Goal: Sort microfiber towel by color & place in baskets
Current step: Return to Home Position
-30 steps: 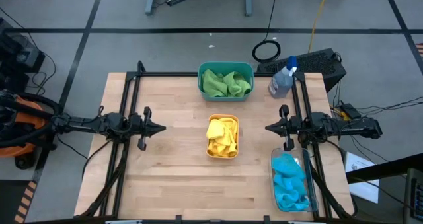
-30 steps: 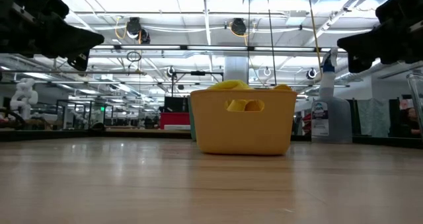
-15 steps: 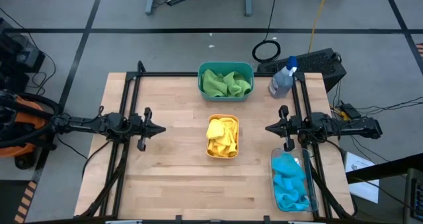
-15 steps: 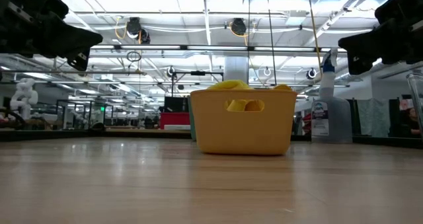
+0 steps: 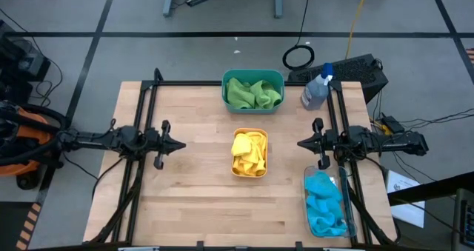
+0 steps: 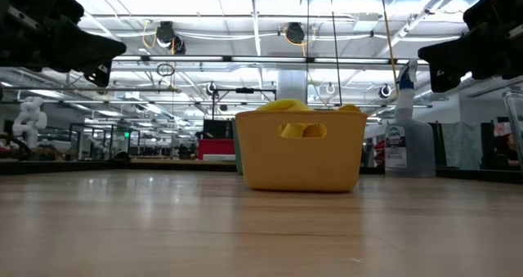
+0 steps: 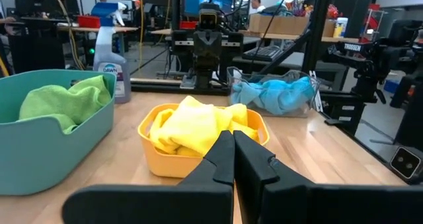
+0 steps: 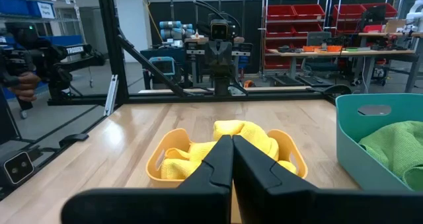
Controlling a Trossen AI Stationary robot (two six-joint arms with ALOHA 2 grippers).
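The green towels [image 5: 252, 93] lie bunched in the teal basket [image 5: 253, 75] at the table's far edge. Yellow towels [image 5: 249, 152] fill the orange basket [image 5: 249, 174] at the table's middle. Blue towels [image 5: 325, 202] lie in the clear basket [image 5: 346, 206] near the right near corner. My left gripper [image 5: 181, 144] hovers shut over the table's left side, pointing right toward the orange basket [image 7: 172, 164]. My right gripper [image 5: 300, 142] hovers shut over the right side, pointing left at the same basket [image 8: 158, 159]. Both hold nothing.
A clear spray bottle with a blue top [image 5: 316, 89] stands at the far right corner, next to the teal basket. Black frame rails run along the table's left and right sides. Bare wood lies between each gripper and the orange basket, and along the near edge.
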